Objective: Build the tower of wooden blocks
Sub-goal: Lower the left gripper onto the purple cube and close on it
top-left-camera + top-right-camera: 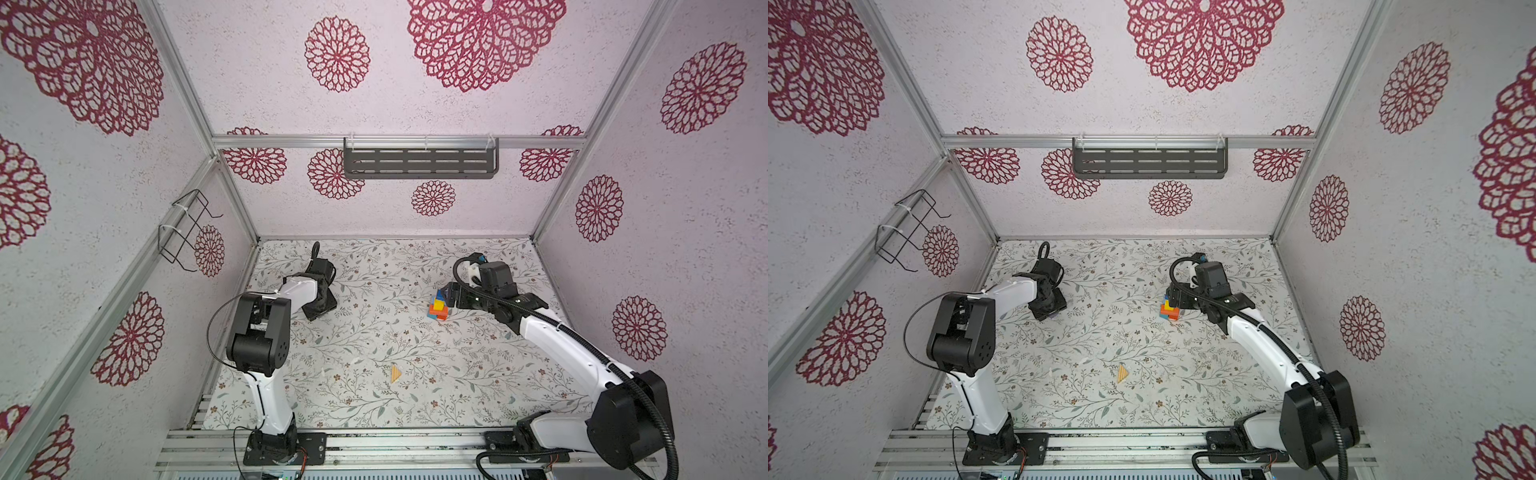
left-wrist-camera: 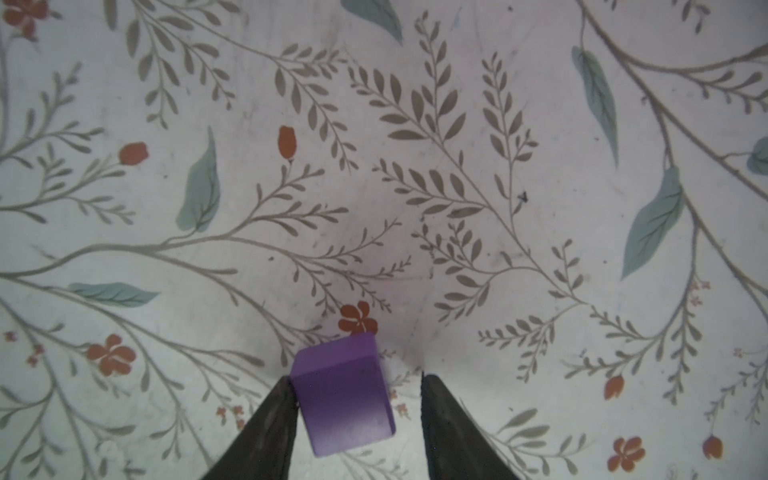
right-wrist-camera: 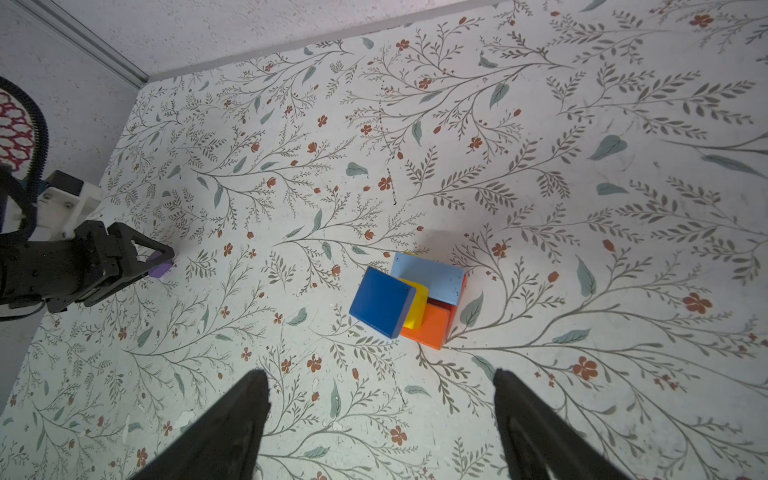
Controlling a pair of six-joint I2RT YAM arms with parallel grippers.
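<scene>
My left gripper (image 2: 355, 376) straddles the purple block (image 2: 345, 399) on the table: 1 jaw touches its side, the other stands apart, so nothing is clamped yet. The tower (image 1: 439, 308) stands well off to its right, just by my right gripper (image 3: 380, 374), which gapes empty.

Top views: bright, even, diffuse light; focus sharp. Wide-lens bend strong: walls (image 1: 62, 249) at 9 and 3 o'clock stretch, frame rails (image 1: 183, 83) splay outward. Only faint, short, soft shadow beside tower (image 1: 438, 307) on table mat (image 1: 374, 395). Left wrist view dimmer, greyish; dusky patch beyond purple block (image 2: 343, 395). Jaws of right gripper (image 3: 380, 386), close to lens, fuzzy-edged, featureless black.
</scene>
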